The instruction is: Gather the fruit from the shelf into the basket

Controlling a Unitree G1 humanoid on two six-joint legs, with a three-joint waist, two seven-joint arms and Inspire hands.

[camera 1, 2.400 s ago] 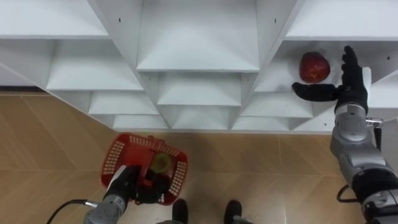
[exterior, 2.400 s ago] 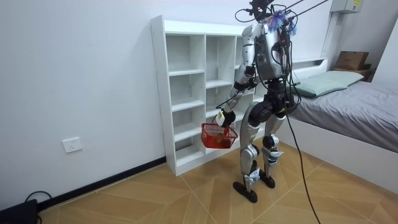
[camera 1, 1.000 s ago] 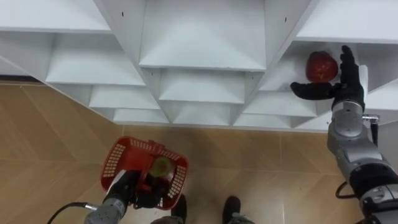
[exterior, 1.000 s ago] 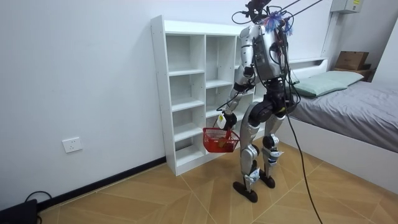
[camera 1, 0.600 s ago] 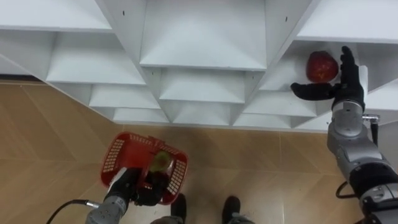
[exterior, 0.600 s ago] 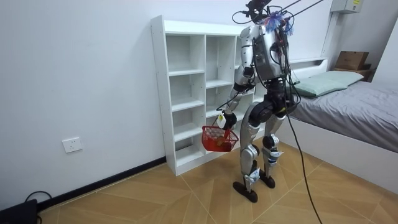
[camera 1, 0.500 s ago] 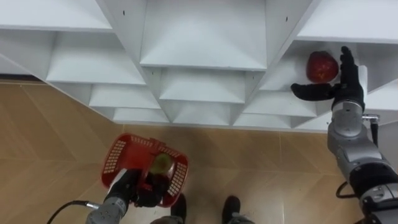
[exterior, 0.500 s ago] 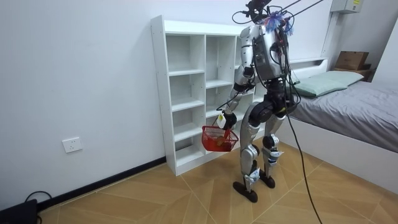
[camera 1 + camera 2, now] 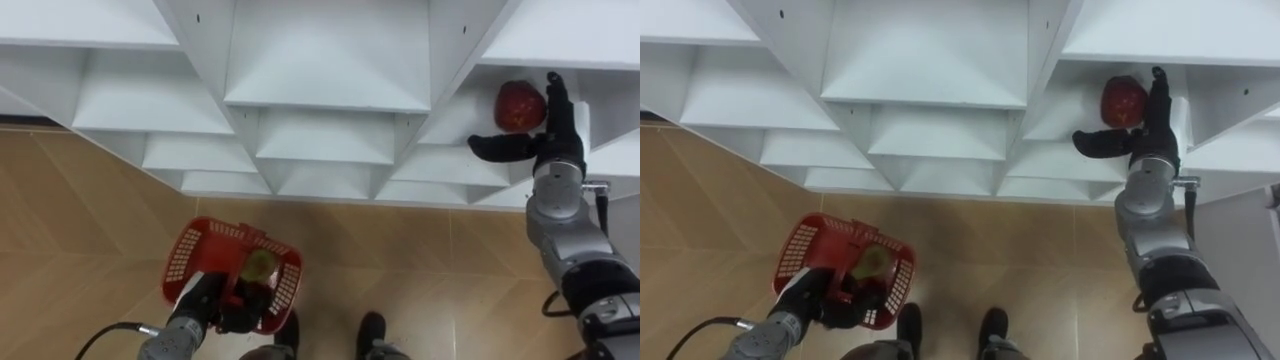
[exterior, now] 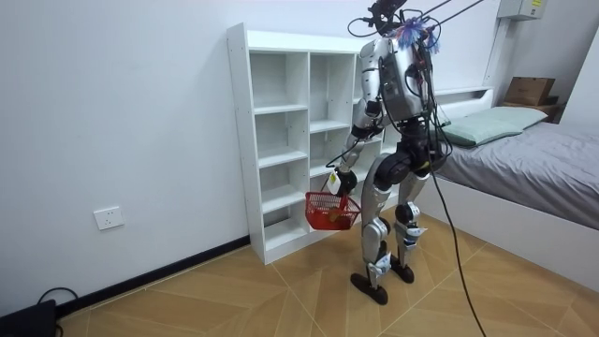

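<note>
I see my right hand reaching into the right-hand column of the white closet. It is released, with the fingers straight and pointing to the far side and the thumb stretched out to the left. The red apple sits on the shelf just left of those fingers and just beyond the thumb. The hand half cups it but is not clenched on it, and I cannot tell whether the fingers touch it.

Low on my left, my left hand is grasping the handle of the red basket, which hangs over the wooden floor near the foot of the closet. A green fruit lies inside the basket.

In the room view I stand upright facing the closet, with the basket at knee height and a bed to the room view's right.
</note>
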